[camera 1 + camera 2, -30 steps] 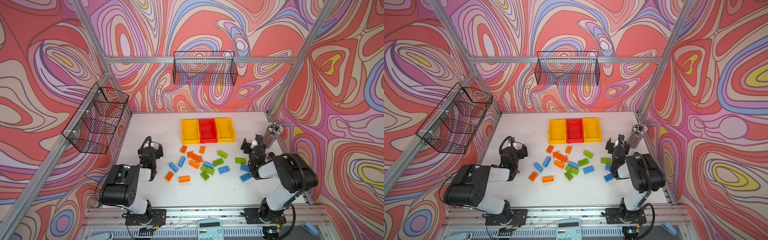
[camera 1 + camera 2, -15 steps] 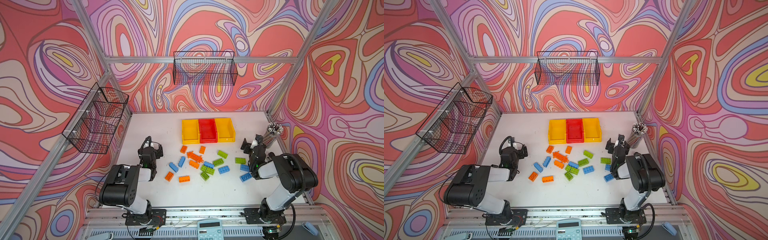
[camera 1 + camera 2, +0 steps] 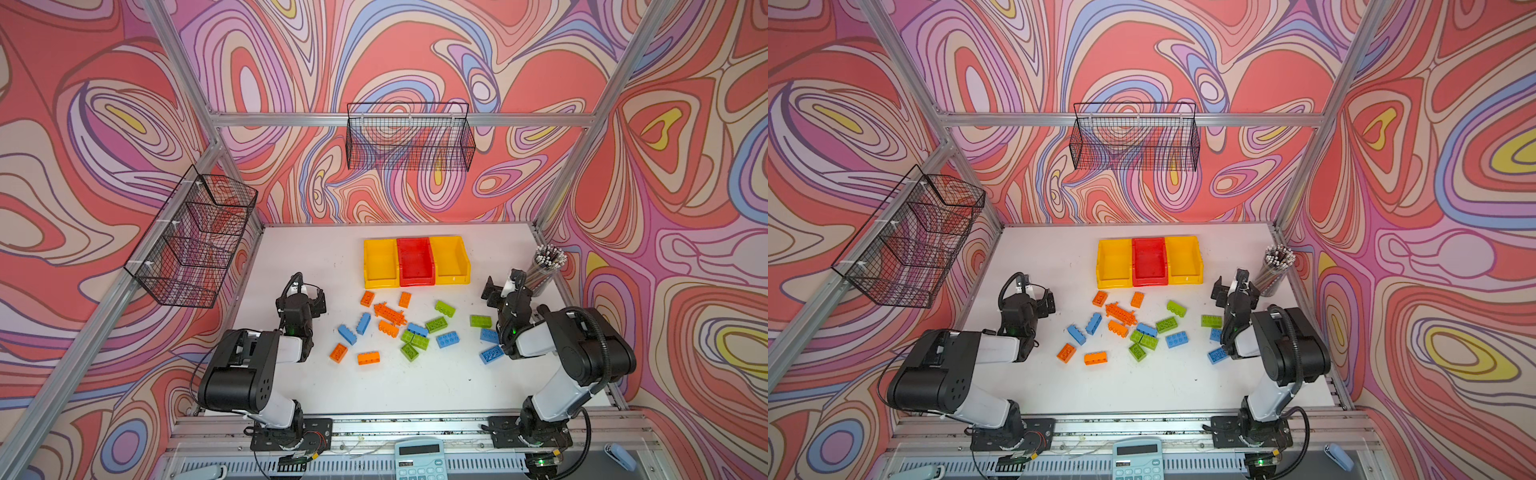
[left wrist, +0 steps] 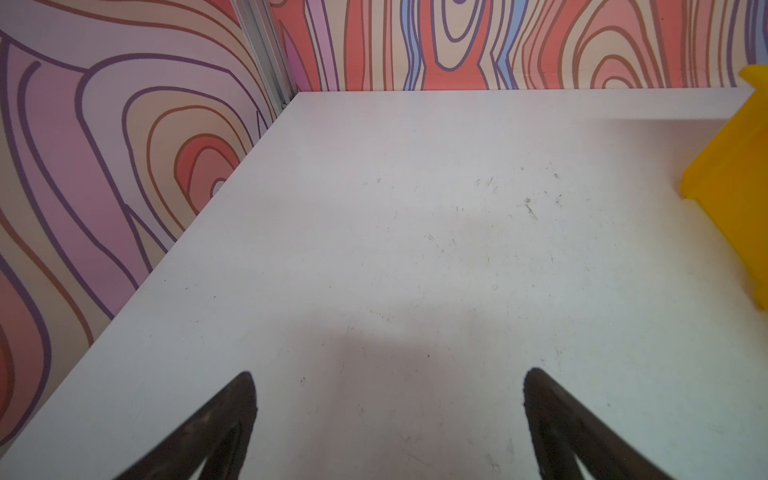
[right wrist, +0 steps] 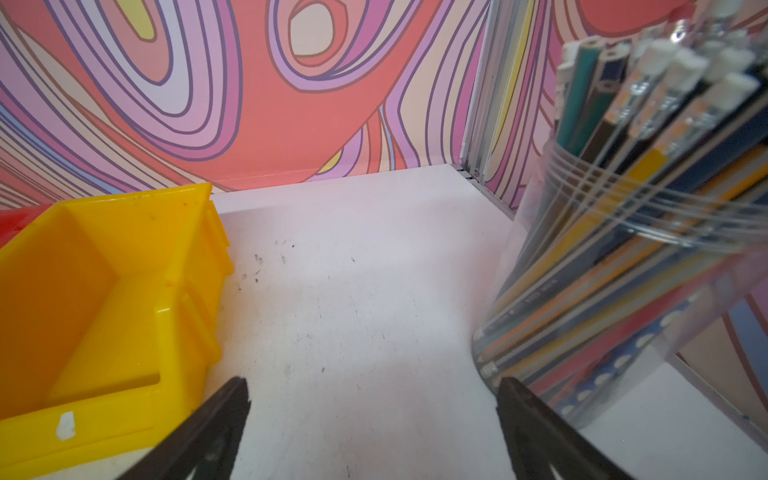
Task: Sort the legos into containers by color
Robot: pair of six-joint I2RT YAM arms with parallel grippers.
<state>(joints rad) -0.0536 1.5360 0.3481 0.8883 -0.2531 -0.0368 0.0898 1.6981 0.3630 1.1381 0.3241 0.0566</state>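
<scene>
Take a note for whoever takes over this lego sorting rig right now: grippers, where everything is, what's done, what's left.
Left gripper: open, empty, above bare table, left of the bins in both top views.
Right gripper: open, empty, between the right yellow bin and the pencil cup.
Legos: orange, blue and green, all loose on the table in front of the bins.
Bins: left yellow bin, red bin and right yellow bin stand side by side, all empty.
Done: nothing sorted yet.
Left: every brick, one colour per bin.
</scene>
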